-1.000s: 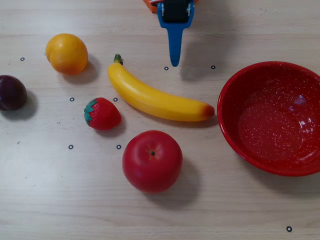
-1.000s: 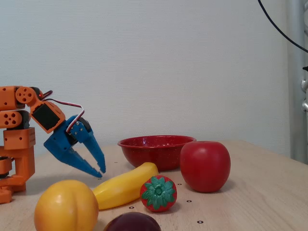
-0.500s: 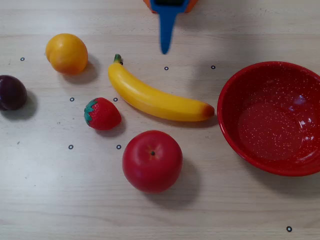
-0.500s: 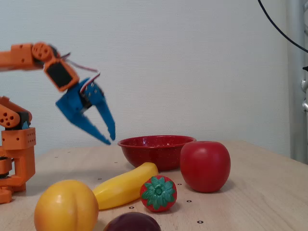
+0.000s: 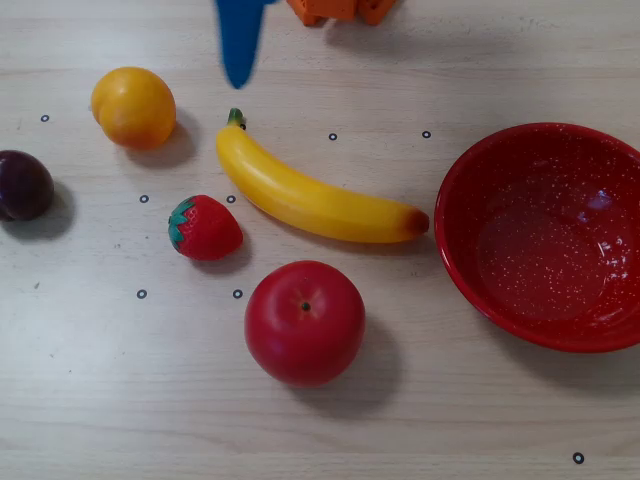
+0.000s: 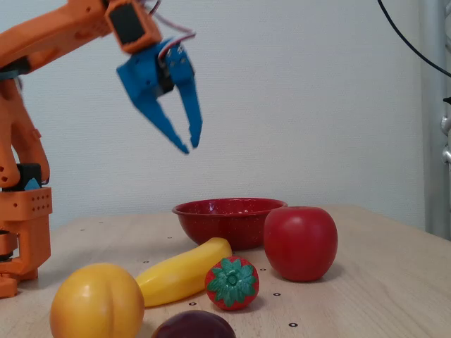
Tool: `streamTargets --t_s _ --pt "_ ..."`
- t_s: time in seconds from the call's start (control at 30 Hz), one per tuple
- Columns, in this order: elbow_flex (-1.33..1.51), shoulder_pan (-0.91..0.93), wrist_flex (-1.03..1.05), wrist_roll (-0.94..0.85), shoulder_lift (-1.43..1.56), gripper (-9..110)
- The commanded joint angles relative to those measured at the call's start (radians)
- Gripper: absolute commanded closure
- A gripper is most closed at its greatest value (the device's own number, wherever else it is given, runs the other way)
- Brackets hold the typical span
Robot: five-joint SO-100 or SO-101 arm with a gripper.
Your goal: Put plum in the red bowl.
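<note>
The end effector [image 6: 189,147] has risen from just above the bench [image 5: 120,400] to well over the fruit, and in the overhead view it has swung from above the banana [image 5: 315,196] toward the orange [image 5: 133,107] side. Its fingers stand slightly parted and hold nothing. That looks like the start of a reach for the plum [image 5: 23,185], which sits untouched at the bench's left edge in the overhead view, beyond the strawberry [image 5: 205,228]. The red bowl [image 5: 480,180] waits empty at the right edge, past the apple [image 5: 304,322]. No grasp has begun, so the whole carry remains.
</note>
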Motion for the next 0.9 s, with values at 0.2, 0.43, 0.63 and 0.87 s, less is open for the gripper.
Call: streamTargets --t_s 0.2,0.43,0.63,0.87 --pt "-0.499 -0.199 0.152 0.072 -0.218 100" --pt "-0.765 -0.333 0.218 0.132 -0.431 100" --pt "-0.907 -0.454 0.247 0.196 -0.578 95" --pt "-1.029 -0.578 0.313 0.364 -0.729 94"
